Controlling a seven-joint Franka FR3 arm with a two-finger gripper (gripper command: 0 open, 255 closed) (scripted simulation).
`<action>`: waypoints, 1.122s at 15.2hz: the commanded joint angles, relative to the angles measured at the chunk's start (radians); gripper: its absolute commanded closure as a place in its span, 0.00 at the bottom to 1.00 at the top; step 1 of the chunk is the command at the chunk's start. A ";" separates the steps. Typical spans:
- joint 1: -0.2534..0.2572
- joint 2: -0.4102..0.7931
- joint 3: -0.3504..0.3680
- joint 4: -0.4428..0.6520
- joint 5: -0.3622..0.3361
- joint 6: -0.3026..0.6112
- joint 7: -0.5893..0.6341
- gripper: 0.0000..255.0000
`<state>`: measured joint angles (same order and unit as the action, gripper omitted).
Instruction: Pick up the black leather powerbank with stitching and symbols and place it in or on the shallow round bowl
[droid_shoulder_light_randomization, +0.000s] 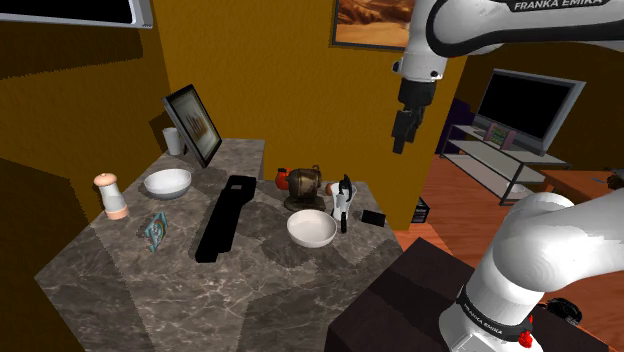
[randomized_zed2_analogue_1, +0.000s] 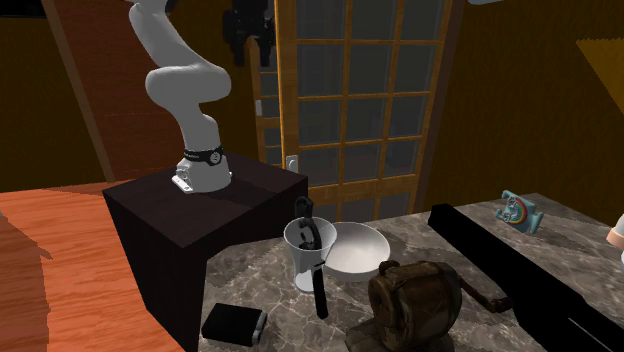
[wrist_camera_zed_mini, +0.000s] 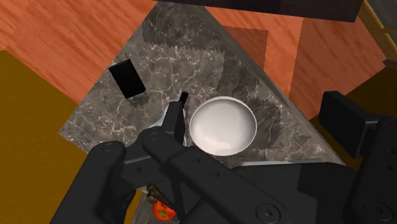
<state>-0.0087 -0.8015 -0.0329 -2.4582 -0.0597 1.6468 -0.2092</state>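
Grey marble desk (droid_shoulder_light_randomization: 120, 270) in an ochre room; in the shoulder view the black gripper (droid_shoulder_light_randomization: 401, 138) hangs upper right.
The small black rectangular powerbank (droid_shoulder_light_randomization: 373, 217) lies right of centre, near the white shallow round bowl (droid_shoulder_light_randomization: 311, 228); the gripper's opening cannot be told.

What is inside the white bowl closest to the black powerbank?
The white bowl looks empty from above. The powerbank lies apart on the counter. Under the bowl is hidden.

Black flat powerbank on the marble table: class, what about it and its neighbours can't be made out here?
- Flat black powerbank: stitching and symbols too small, shoulder view.
- Long black bar: end cut off by second exterior view's edge.
- White-and-peach shaker: mostly cut off by that view's right edge.
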 joint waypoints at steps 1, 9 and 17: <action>-0.006 0.010 -0.027 -0.054 -0.020 0.067 -0.034 0.00; -0.038 0.156 -0.149 -0.174 -0.101 0.344 -0.172 0.00; -0.051 0.423 -0.277 -0.193 -0.138 0.643 -0.319 0.00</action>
<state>-0.0574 -0.4200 -0.2898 -2.6498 -0.1943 2.2426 -0.5040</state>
